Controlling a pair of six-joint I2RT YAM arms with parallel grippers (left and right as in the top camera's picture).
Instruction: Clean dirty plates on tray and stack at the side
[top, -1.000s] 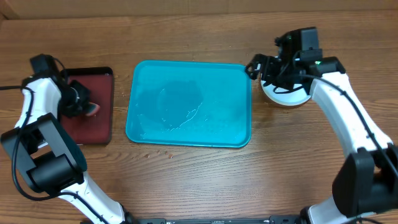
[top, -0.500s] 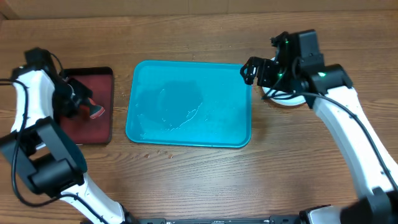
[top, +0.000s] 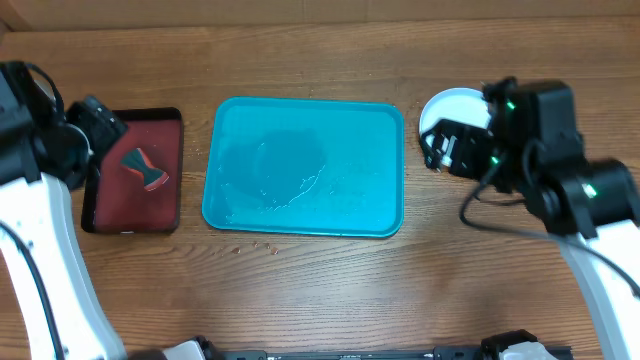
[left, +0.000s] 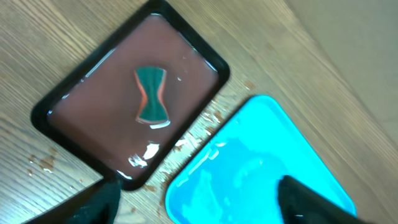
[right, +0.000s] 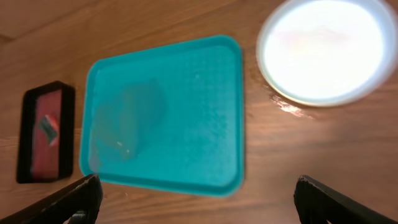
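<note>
- The white plate (right: 323, 50) lay on the table (top: 320, 300) just beside the far right corner of the turquoise tray (top: 340, 200). Glare hid whether other plates sat under it, and no red smears could be made out.
- The turquoise tray carried no plates, only a wet sheen, so the task looked all but finished.
- The right gripper (right: 205, 202) hung over the table near the plate, its jaws spread wide with nothing between them.
- The left gripper (left: 199, 205) was likewise wide apart and empty, by the far left corner of the dark red tray (top: 115, 205). The small green-and-red scrubbing tool (top: 145, 168) lay loose in the middle of that tray.
- The step in hand seemed to be getting both arms clear. Done well, that meant rising straight up first, so the right fingers could not clip the plate's rim and the left could not nudge the tool.
- A few brown specks (top: 255, 245) lay on the table by the turquoise tray's near edge. Checking the plate for leftover smears would have been wise before calling the job done.
</note>
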